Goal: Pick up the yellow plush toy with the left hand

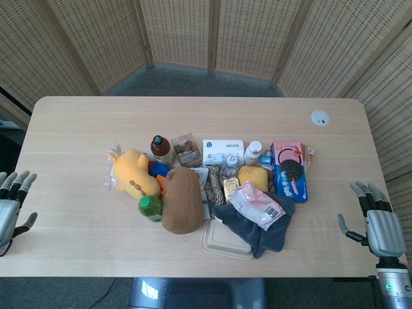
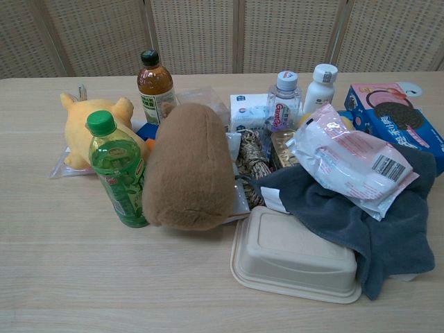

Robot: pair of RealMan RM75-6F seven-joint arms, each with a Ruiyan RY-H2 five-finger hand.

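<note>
The yellow plush toy (image 1: 132, 171) lies at the left end of the pile in the middle of the table; in the chest view the yellow plush toy (image 2: 87, 128) sits partly behind a green bottle. My left hand (image 1: 13, 205) hovers at the table's left edge, far from the toy, with fingers spread and nothing in it. At the right edge, my right hand (image 1: 376, 222) is likewise empty with fingers apart. Neither hand shows in the chest view.
Right of the toy stand a green bottle (image 2: 116, 168), a brown plush (image 2: 187, 166) and a dark brown bottle (image 2: 154, 84). Further right lie a beige lidded container (image 2: 295, 255), a grey cloth (image 2: 374, 222), a pink packet (image 2: 354, 161) and a blue cookie box (image 1: 290, 170).
</note>
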